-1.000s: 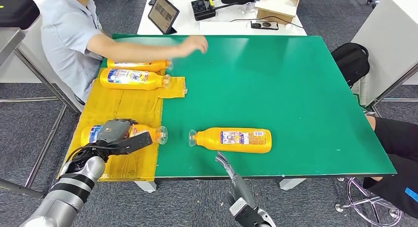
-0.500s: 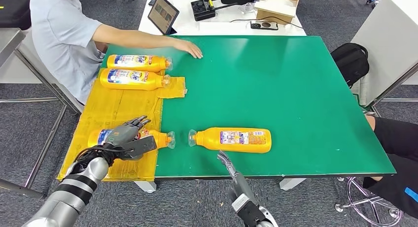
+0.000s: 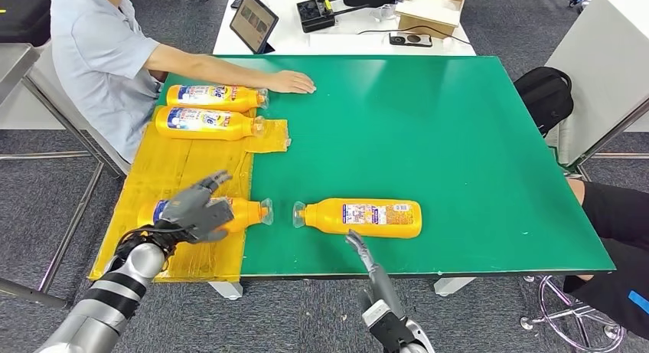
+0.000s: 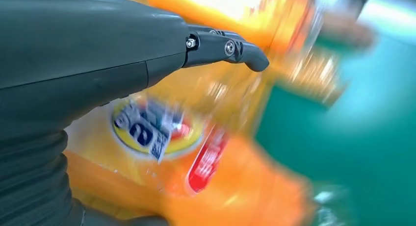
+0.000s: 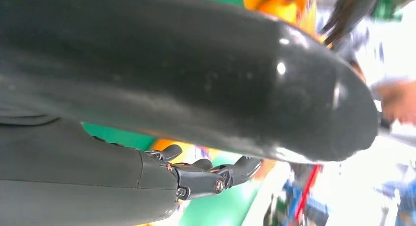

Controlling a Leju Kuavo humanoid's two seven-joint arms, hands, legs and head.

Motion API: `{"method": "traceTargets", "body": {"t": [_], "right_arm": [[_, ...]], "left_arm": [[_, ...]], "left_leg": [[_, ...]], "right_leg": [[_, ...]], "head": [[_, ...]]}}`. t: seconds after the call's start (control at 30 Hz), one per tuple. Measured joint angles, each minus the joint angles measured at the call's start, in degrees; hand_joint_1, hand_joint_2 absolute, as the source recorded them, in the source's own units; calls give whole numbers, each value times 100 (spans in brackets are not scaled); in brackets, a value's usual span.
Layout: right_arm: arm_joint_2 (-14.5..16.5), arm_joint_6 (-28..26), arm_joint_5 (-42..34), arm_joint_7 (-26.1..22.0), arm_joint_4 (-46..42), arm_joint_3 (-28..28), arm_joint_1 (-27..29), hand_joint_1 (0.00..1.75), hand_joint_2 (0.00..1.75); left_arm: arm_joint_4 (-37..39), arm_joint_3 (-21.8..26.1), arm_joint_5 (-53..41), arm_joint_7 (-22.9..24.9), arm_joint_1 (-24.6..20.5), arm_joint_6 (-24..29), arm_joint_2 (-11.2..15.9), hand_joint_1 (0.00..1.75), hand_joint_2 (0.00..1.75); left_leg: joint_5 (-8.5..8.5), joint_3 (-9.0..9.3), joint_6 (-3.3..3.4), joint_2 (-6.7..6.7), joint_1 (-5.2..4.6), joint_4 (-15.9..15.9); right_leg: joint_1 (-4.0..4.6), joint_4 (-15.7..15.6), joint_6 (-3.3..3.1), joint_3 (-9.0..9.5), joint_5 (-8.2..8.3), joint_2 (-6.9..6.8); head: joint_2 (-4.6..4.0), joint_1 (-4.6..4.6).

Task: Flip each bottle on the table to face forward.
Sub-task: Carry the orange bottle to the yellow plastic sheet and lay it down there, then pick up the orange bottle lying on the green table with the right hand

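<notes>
lying nearest on the yellow mat, a bottle is covered by the left hand, fingers spread and nothing gripped. the right hand, extended and empty, hovers just near of the unflipped bottle on green. farther left, two bottles appear finished beside a person's hand.

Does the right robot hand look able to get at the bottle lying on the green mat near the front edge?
Probably yes. The right robot hand sits just at the front edge below the bottle, with nothing between them on the green mat.
</notes>
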Motion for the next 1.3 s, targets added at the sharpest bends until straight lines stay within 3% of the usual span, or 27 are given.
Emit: {"method": "traceTargets", "body": {"t": [0.13,0.4,0.53,0.67,0.83,1.03,1.3], "right_arm": [[-32,-343,-22,0,-185,53,72,0,175],[-76,-839,134,0,-522,70,347,0,175],[-175,-1302,621,0,-689,63,416,0,175],[-270,-1353,1377,7,-831,-115,483,0,175],[-413,-1366,2415,533,-910,-413,512,0,175],[-871,-1203,3585,1333,-859,-1146,153,0,175],[-1273,-925,4123,1621,-252,-1799,-710,0,175]], "left_arm": [[-652,280,419,-52,207,346,-145,0,175],[-2226,725,1498,-460,1060,1361,-658,0,175],[-2964,766,2066,-644,1468,1473,-823,0,175],[-3454,707,2077,-782,1785,1546,-876,0,175],[-3780,661,1995,-946,2061,1612,-920,0,175],[-3910,571,1839,-1123,2387,1693,-1023,0,175],[-3909,466,1820,-1227,2556,1656,-1116,0,175]], "left_leg": [[-1,-2,0,0,-1,0],[-5,-7,0,1,-1,0],[-6,-7,0,2,-1,0],[-5,-6,0,1,-1,0],[-5,-5,0,2,-2,0],[-4,-7,3,2,-14,0],[0,-5,7,2,-14,1]], "right_leg": [[0,-1,0,-2,-1,0],[-1,-3,0,-8,-2,0],[-1,-4,0,-9,-2,1],[-1,-4,0,-8,-2,0],[-2,-4,0,-7,-2,1],[-12,-6,3,-5,0,0],[-12,-5,10,-6,6,0]], "head": [[0,1],[0,1],[0,1],[0,0],[0,-1],[0,2],[0,1]]}}
